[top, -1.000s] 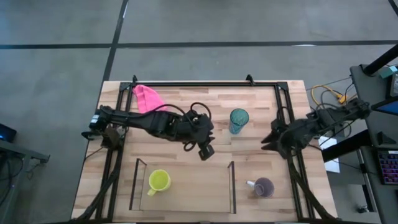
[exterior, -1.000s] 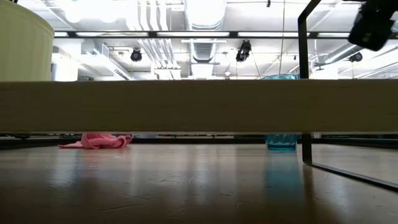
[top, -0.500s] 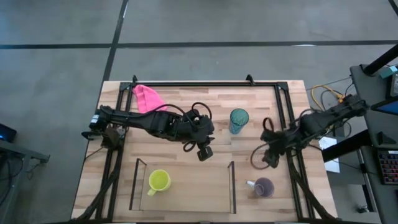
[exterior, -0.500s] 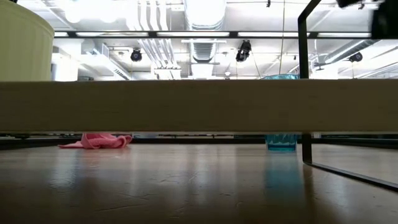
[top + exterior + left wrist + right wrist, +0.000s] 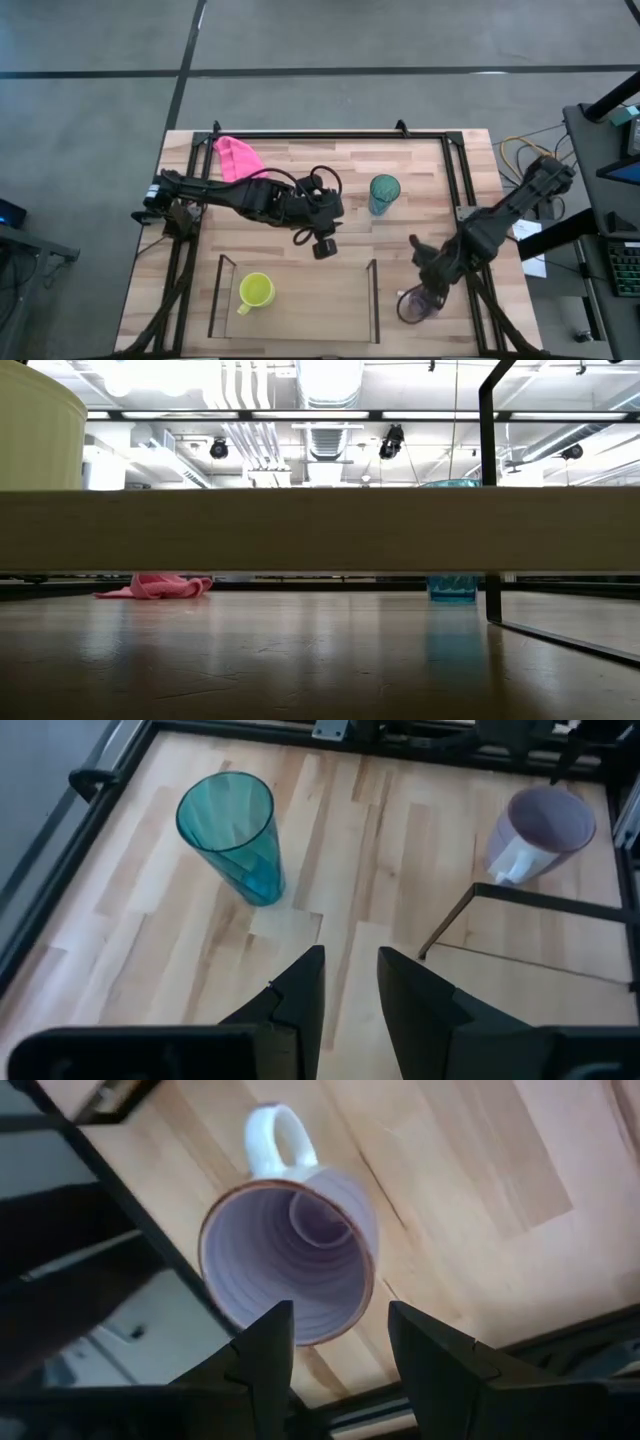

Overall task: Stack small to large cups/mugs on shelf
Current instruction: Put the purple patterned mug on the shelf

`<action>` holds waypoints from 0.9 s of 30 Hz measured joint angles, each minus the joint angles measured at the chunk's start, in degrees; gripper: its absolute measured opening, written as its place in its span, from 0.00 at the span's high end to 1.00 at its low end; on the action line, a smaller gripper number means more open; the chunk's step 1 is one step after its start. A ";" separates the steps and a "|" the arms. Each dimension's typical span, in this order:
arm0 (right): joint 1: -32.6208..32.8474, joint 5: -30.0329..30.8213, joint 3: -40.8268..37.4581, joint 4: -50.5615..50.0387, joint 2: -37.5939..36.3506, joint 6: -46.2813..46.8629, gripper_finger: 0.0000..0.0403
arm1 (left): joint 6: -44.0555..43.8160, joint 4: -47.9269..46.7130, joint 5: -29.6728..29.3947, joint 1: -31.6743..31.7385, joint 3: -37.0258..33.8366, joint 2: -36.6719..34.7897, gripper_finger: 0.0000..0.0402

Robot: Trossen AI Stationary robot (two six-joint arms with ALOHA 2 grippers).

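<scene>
The purple mug (image 5: pixel 417 306) stands upright on the table to the right of the shelf (image 5: pixel 372 299), with its white handle (image 5: pixel 281 1135) sideways. My right gripper (image 5: pixel 428 272) hangs just above it, open. In the right wrist view my right gripper (image 5: pixel 335 1350) has a finger over each side of the mug's (image 5: pixel 290 1255) near rim, and no touch shows. The yellow mug (image 5: pixel 255 291) stands on the shelf's base at its left end. The teal tumbler (image 5: pixel 384 192) stands upright behind the shelf. My left gripper (image 5: pixel 322 245) hovers mid-table, slightly open, and holds nothing.
A pink cloth (image 5: pixel 236 155) lies at the far left corner. Black rails (image 5: pixel 455 185) run along the table's left, right and far sides, and the right rail passes just to the right of the purple mug. Between the yellow mug and the shelf's right panel the wood base (image 5: pixel 320 530) is bare.
My right arm has swung from the right rail toward the table's near edge and come down over the purple mug, with its fingers now pointing down at the rim. My left gripper has stayed almost in place at mid-table. None of the three vessels has moved.
</scene>
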 joint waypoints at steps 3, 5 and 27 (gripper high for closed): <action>0.91 0.12 0.23 -0.43 2.88 -0.72 0.60 | 1.97 0.16 0.00 -0.01 0.00 0.00 0.80; 1.20 0.11 -0.07 -0.59 4.55 -1.58 0.60 | 3.20 0.16 0.12 -0.01 0.00 0.00 0.80; 1.19 -0.04 -1.33 1.14 6.53 0.28 0.60 | 4.15 0.24 0.20 0.02 -0.02 0.00 0.80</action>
